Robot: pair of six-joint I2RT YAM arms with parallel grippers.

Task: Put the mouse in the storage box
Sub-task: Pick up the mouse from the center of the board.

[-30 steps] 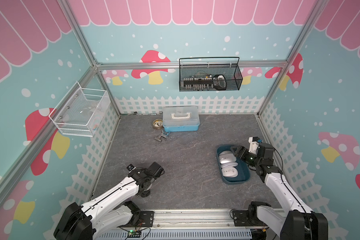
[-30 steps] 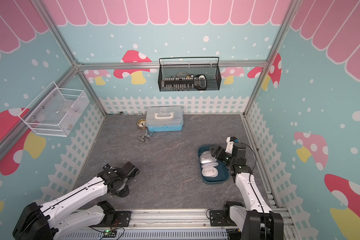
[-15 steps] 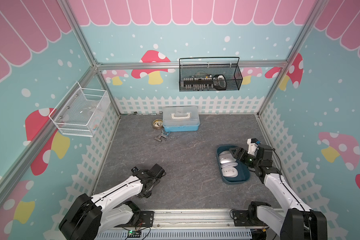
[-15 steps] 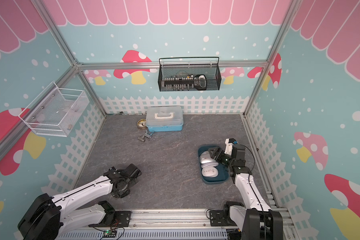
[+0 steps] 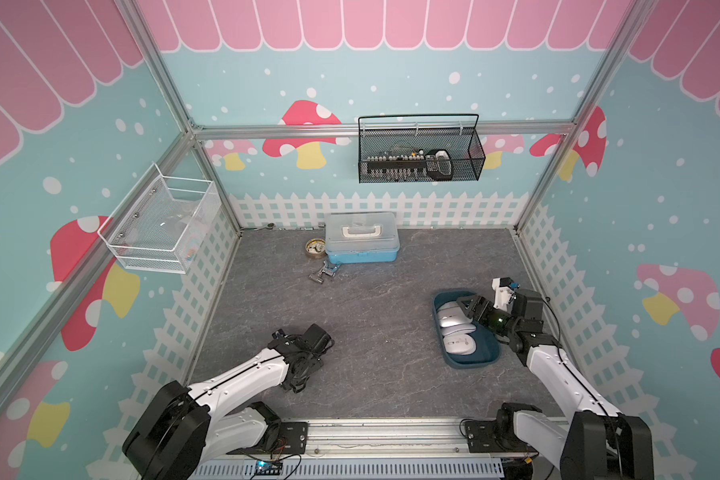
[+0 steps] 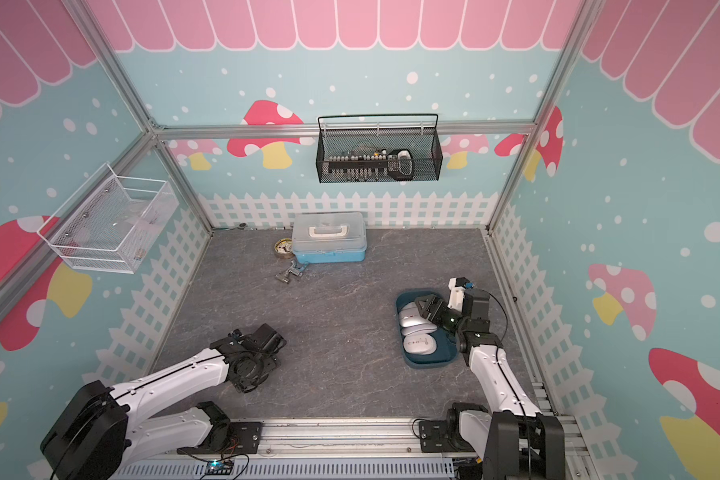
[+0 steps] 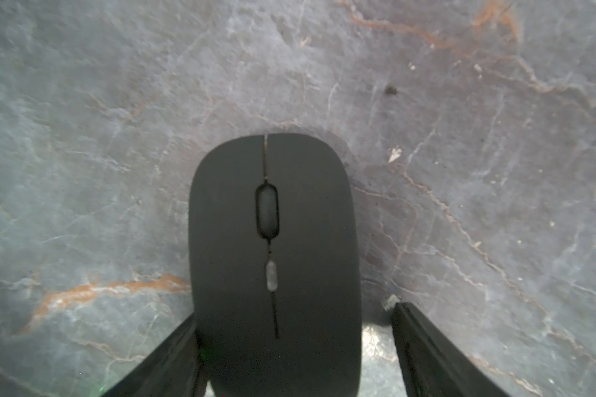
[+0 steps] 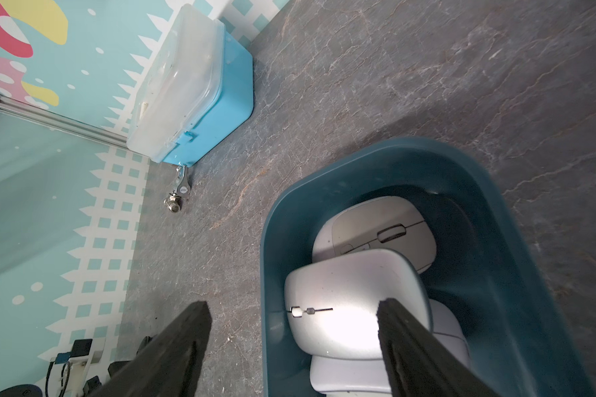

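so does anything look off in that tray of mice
Yes: in the storage box, the silver mouse sits tilted, stacked over a white mouse and a pale mouse instead of lying flat. No spill or damage shows.

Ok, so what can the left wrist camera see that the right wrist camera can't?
Only the left wrist view shows the black mouse, lying on the table between the fingers of the left end effector. Only the right wrist view shows the storage box with pale mice inside, the light-blue case and a small metal fitting. Both show the grey stone-patterned table and dark fingers of an end effector.
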